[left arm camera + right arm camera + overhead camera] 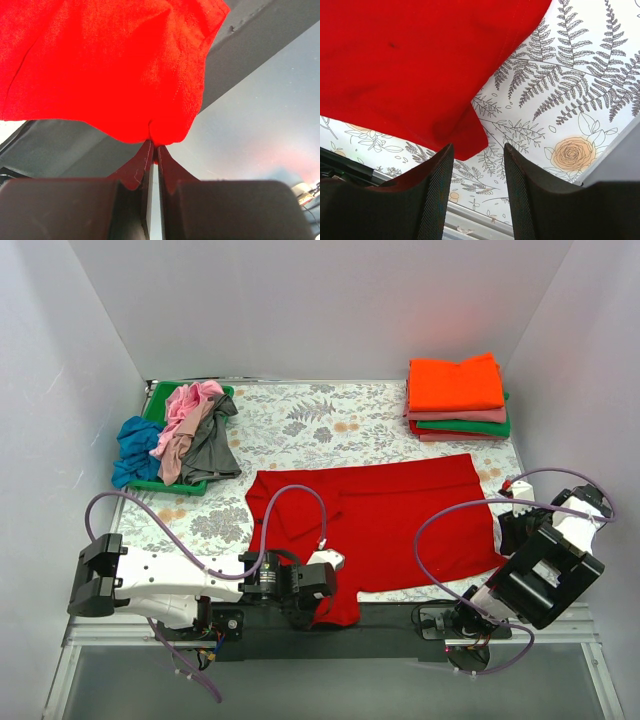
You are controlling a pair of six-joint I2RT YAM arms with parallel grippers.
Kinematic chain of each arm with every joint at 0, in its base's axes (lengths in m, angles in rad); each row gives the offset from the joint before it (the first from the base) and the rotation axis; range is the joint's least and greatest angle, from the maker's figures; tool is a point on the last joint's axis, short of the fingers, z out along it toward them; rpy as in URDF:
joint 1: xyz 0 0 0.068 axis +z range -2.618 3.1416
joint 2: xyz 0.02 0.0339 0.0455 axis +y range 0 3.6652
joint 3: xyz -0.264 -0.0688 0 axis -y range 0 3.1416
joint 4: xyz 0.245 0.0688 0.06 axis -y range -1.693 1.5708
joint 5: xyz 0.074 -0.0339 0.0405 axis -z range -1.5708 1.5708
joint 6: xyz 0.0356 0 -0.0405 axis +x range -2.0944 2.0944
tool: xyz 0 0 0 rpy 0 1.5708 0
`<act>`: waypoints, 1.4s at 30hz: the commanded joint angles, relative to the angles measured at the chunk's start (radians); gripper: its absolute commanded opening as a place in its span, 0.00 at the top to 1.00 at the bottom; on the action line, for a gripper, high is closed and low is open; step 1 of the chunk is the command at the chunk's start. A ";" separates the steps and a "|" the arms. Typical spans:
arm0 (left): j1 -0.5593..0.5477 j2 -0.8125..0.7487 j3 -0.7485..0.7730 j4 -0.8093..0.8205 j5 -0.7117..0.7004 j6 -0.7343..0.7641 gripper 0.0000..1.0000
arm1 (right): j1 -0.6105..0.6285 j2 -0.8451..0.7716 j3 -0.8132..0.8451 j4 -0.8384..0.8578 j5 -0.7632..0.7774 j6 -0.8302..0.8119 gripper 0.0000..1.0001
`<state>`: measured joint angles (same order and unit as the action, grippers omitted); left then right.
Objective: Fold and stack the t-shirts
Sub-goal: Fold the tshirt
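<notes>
Red cloth: the red t-shirt (400, 515) lies spread on the floral tablecloth (300, 425), and its near-left part is drawn past the table's near edge. At that part the left gripper (154, 146) is pinched together on a small fold of the hem. At the shirt's near-right corner the right gripper (478, 152) has its jaws apart. The corner lies just ahead of the fingertips and is not yet caught.

Beyond the shirt's far-right corner stands the folded stack (457, 395), orange on top. Beyond its far-left corner a loose heap (190, 435) of pink, grey and blue shirts rests on a green tray (158, 400).

Probable faults:
- **Right side:** the right jaws may close short of the corner, or nip the tablecloth along with the shirt and lift both.
- **Left side:** the thin left pinch may slip under tension and drop the hem off the edge.
- **Both together:** with only one side held, any lift would skew the fold and bunch the shirt's middle.
</notes>
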<state>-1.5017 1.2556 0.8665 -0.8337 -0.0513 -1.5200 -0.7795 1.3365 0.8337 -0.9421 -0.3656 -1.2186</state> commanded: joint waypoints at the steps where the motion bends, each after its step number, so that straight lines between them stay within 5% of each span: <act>1: 0.003 -0.044 0.003 0.001 0.008 -0.008 1.00 | -0.007 -0.013 0.007 -0.026 -0.032 0.002 0.50; 24: 0.005 -0.027 0.003 0.018 0.013 0.003 1.00 | -0.007 0.067 -0.179 0.206 0.117 -0.002 0.55; 28: 0.005 -0.042 -0.004 0.019 0.005 -0.006 1.00 | -0.007 0.063 -0.177 0.204 0.119 -0.002 0.65; 33: 0.012 -0.062 -0.015 0.019 -0.001 -0.009 1.00 | -0.007 0.049 -0.170 0.201 0.111 0.004 0.97; 42: 0.064 -0.117 0.003 0.019 -0.015 0.007 1.00 | -0.007 -0.031 -0.119 0.128 0.031 0.019 0.99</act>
<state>-1.4635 1.1858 0.8570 -0.8261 -0.0433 -1.5230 -0.7799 1.3518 0.7002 -0.7643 -0.3023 -1.2037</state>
